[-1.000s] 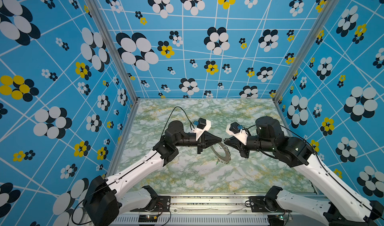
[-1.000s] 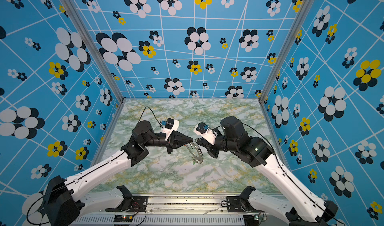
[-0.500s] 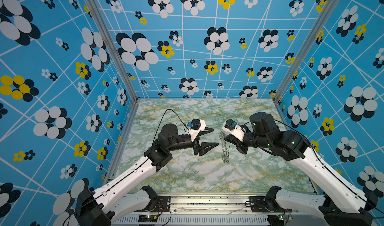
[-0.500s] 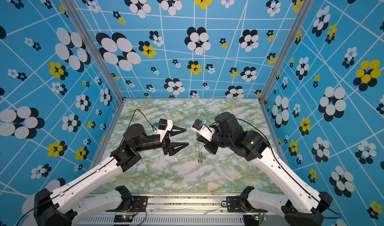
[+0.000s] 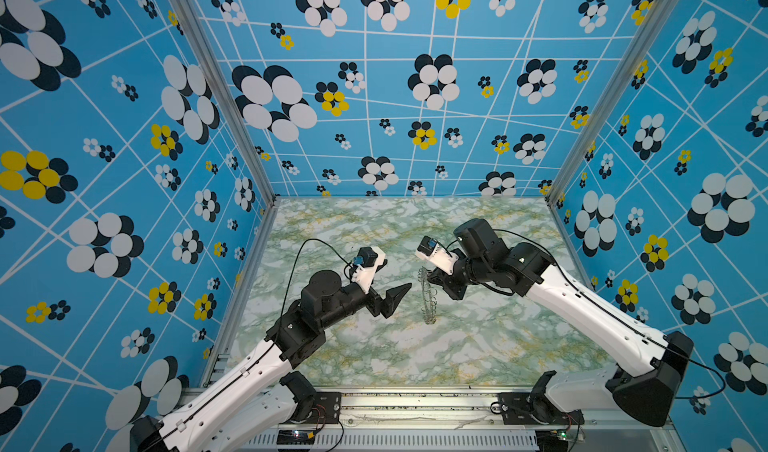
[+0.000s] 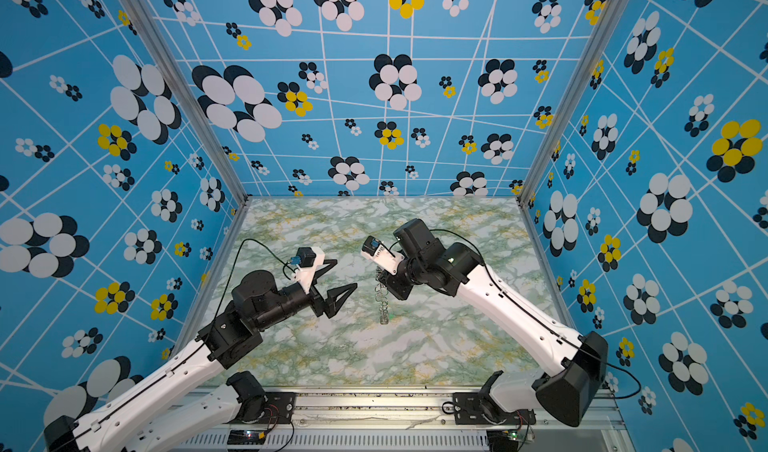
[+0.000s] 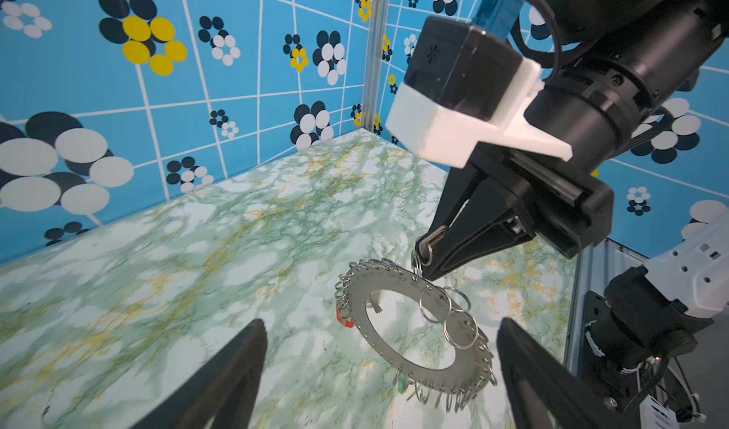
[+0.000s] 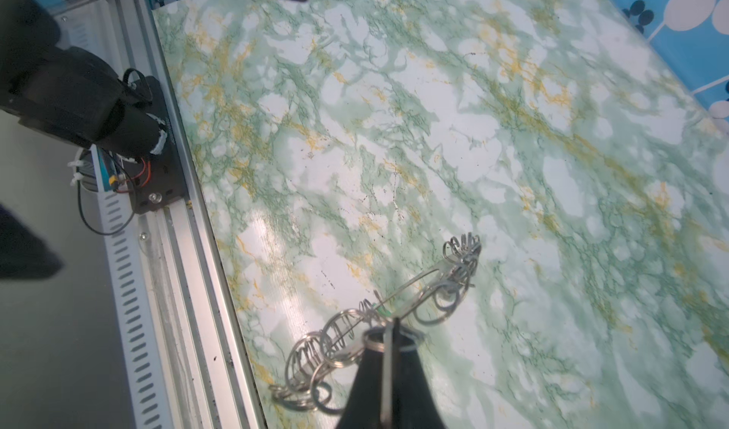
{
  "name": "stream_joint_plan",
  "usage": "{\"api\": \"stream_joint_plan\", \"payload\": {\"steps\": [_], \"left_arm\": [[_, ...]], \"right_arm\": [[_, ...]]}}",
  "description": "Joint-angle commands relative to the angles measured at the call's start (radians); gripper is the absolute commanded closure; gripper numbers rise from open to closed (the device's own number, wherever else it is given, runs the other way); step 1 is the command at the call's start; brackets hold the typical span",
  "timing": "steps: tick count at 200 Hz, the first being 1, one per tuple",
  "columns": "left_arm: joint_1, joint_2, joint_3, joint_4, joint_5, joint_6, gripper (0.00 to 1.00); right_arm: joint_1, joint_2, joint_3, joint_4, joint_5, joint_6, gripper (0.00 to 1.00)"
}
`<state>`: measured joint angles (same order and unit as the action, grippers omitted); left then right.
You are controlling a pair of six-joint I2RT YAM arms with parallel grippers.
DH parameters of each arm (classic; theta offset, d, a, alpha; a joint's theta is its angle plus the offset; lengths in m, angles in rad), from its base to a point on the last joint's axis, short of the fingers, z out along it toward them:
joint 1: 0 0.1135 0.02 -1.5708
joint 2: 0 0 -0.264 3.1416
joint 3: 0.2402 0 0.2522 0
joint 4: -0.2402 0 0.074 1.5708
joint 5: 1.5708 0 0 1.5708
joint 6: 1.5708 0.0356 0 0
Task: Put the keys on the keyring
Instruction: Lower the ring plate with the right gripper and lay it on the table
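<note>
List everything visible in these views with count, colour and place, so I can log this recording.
keyring: one, grey metal disc with wire loops, hanging from the right hand over mid-table
red key tag: one, red, at the keyring's outer edge
green key tag: one, green, under the keyring's lower rim; no third tag shows
tabletop: one, green-and-white marble pattern
walls: three, blue with white, black and yellow flowers, around the table
rail: one, silver, along the front edge
left arm, right arm: white with black joints, reaching in from the rail
left hand: one, black, open, empty, beside the keyring
right hand: one, black, shut on a keyring loop
</note>
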<state>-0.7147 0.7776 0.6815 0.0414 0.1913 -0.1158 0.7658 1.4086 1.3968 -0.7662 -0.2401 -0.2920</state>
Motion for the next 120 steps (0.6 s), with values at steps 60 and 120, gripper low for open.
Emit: {"api": "stream_joint_plan", "payload": {"steps": [60, 120], "left_arm": [[0.011, -0.081, -0.017, -0.106, -0.093, -0.001, 0.07], [0.014, -0.075, -0.008, -0.118, -0.088, 0.000, 0.06]], "right_arm": [[0.013, 0.144, 0.028, 0.259, -0.061, 0.116, 1.00], [-0.113, 0.155, -0.201, 0.176, -0.130, 0.232, 1.00]]}}
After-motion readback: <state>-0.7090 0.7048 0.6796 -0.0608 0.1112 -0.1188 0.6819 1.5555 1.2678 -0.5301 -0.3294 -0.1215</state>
